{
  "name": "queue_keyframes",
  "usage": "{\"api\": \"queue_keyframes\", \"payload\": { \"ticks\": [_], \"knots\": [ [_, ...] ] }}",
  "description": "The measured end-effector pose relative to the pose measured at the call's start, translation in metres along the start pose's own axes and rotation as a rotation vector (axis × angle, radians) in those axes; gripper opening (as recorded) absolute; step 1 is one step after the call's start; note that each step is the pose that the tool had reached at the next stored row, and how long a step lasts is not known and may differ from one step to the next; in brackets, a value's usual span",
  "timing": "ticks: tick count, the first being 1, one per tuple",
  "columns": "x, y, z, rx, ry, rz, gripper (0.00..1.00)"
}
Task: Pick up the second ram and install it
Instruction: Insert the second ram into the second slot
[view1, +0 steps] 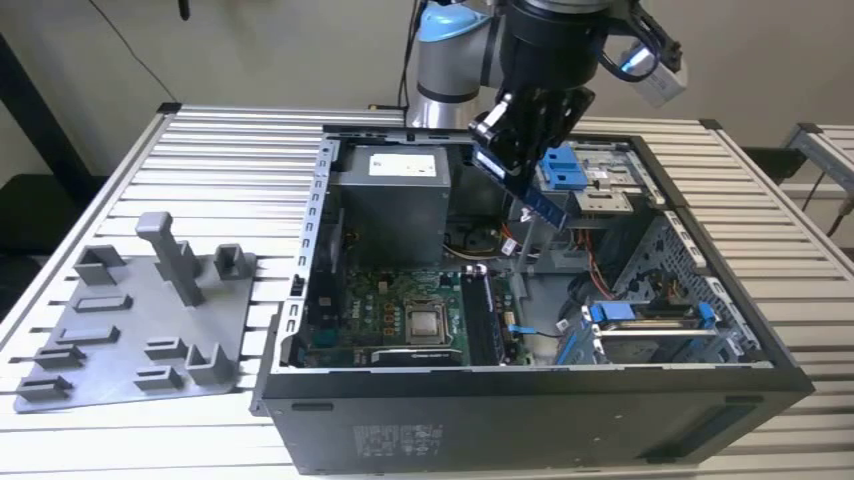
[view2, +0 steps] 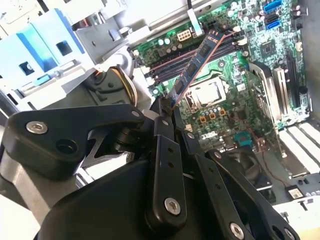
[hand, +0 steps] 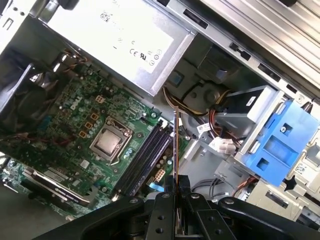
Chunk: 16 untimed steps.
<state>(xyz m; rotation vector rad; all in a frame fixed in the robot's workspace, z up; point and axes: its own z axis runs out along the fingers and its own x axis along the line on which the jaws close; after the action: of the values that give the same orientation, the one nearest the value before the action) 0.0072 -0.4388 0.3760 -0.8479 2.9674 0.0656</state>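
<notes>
Pinching the second ram (view1: 534, 190) between the fingers (view2: 160, 120), clamped around the middle of the stick with a part jutting out on both sides of the fingers. Holding it in the air over the open computer case (view1: 534, 420), tilted, one end sloping down away from the fingers and touching nothing. In the second wrist view, showing its flat face with a row of small dark chips; in the first wrist view, showing just its thin edge, straight out from between the fingers. Beneath the fingers and well apart from the stick, the green motherboard (hand: 65, 125), with the memory slots (hand: 145, 160) lying beyond the stick's lower end and the processor socket (hand: 109, 141) just beside those slots. Cannot tell filled slots from empty ones. Off to one side of the fingers, a grey power supply (hand: 115, 35) against the case wall; off to the other side, a blue drive carrier (hand: 280, 145) with bundled wires near it. Far from the fingers, outside the case on the slatted bench (view1: 227, 140) toward the exterior view's left, a grey plastic tray (view1: 134, 330) with upright posts, lying flat beside the case wall. Above the fingers, the arm (view1: 447, 60) with its grey and blue joint, reaching down from behind the case in the exterior view
</notes>
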Motion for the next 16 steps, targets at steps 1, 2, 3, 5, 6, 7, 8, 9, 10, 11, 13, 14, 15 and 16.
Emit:
{"api": "queue_keyframes", "payload": {
  "ticks": [1, 2, 3, 5, 6, 7, 8, 9, 10, 11, 13, 14, 15, 16],
  "knots": [
    [0.0001, -0.0001, 0.0002, -0.0003, 0.0012, 0.005, 0.14],
    [0.0002, -0.0002, 0.0005, -0.0003, 0.0022, 0.011, 0.14],
    [0.0002, -0.0003, 0.0007, -0.0006, 0.0035, 0.017, 0.14],
    [0.0002, -0.0004, 0.0015, -0.0002, 0.0041, 0.034, 0.14],
    [0.0003, -0.0004, 0.0019, 0.0006, 0.0038, 0.046, 0.14],
    [0.0003, -0.0004, 0.0026, 0.0014, 0.0034, 0.061, 0.14],
    [0.0004, -0.0005, 0.0033, 0.0024, 0.0030, 0.077, 0.14],
    [0.0004, -0.0005, 0.0039, 0.0033, 0.0026, 0.091, 0.14],
    [0.0004, -0.0005, 0.0044, 0.0041, 0.0022, 0.104, 0.14],
    [0.0005, -0.0005, 0.0051, 0.0053, 0.0019, 0.121, 0.14],
    [0.0006, -0.0005, 0.0064, 0.0074, 0.0008, 0.157, 0.14],
    [0.0006, -0.0006, 0.0071, 0.0085, 0.0003, 0.175, 0.14],
    [0.0007, -0.0006, 0.0077, 0.0097, -0.0001, 0.193, 0.14],
    [0.0007, -0.0005, 0.0082, 0.0108, -0.0007, 0.211, 0.14]
  ]
}}
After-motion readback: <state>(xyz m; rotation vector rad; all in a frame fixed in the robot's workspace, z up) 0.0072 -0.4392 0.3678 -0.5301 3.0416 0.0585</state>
